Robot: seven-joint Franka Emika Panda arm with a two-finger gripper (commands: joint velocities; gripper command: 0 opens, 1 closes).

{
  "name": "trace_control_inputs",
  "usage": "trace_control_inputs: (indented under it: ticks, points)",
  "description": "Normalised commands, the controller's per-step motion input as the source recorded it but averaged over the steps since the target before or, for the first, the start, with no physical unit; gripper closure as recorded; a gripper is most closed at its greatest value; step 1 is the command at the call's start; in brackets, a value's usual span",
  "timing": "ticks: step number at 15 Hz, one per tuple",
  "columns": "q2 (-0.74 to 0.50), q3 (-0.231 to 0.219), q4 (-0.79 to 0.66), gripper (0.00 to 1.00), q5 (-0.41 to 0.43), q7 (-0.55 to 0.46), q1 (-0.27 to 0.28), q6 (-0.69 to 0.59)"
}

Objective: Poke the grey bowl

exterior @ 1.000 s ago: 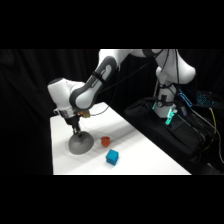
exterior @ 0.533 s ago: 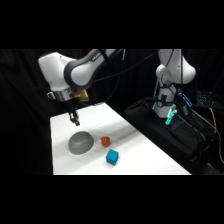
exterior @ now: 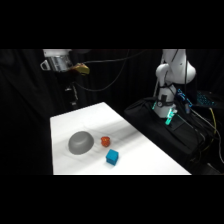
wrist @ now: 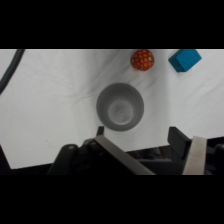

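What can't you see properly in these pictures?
- Side view: the arm's middle is cut off by the picture's top, and the gripper is blurred.
- Wrist view: the gripper's black linkage hides the table along the bottom edge.
- Both views: the underside of the grey bowl, which lies dome-up.
- Wrist view: the blue cube is clipped by the top edge, next to the red-orange ball.

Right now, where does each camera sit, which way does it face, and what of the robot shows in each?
Side view: fixed beside the white table, looking across and down; arm base at upper right, gripper high at upper left.
Wrist view: on the wrist, looking straight down on the grey bowl; black linkage and fingers along the bottom edge.
Both show the grey bowl, red-orange ball and blue cube.
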Motion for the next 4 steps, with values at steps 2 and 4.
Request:
trace_control_inputs:
  ticks: [2,4]
  points:
    - [-0.20,-0.058,-0.05,0.00,-0.099,-0.01,0.070,-0.12]
    - [-0.19,-0.047,-0.07,0.00,-0.074,-0.05,0.062,-0.07]
